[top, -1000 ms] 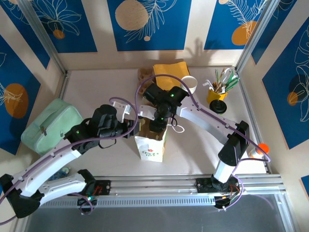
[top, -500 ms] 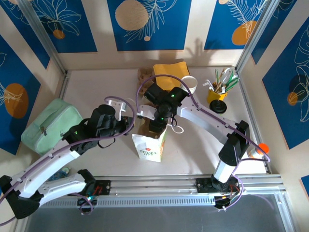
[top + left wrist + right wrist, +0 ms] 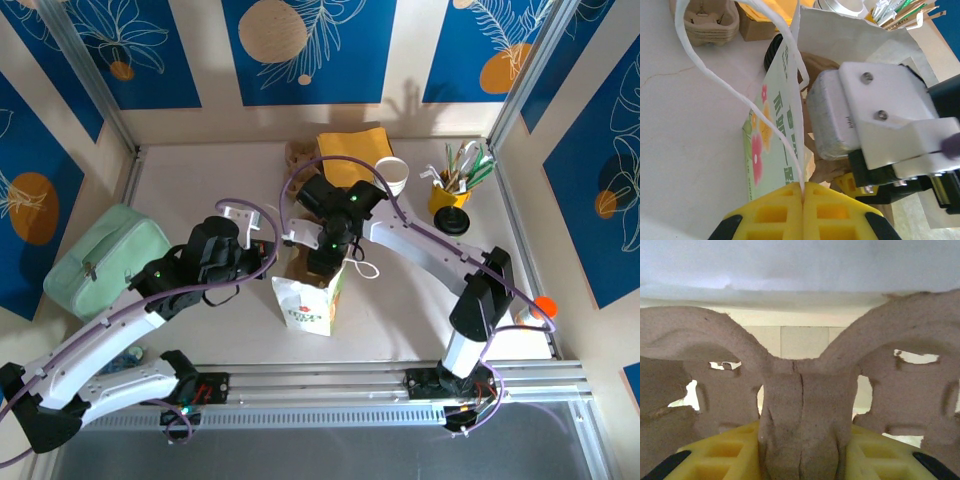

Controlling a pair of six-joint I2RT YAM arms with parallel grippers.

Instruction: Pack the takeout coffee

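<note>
Takeout coffee hard to spot here
The left fingers (image 3: pixel 808 200) are clenched on the one paper bag's (image 3: pixel 765 145) white handle (image 3: pixel 740 95). The right fingers (image 3: pixel 752 452) pinch the ridge of one pulp carrier (image 3: pixel 800 390) inside the bag, with a second carrier (image 3: pixel 705 20) beyond it. The takeout coffee can't be made out; a black round rim (image 3: pixel 771 54) just behind the bag may be its lid. It's likely light, squashy and spill-prone: grip its side gently, upright
</note>
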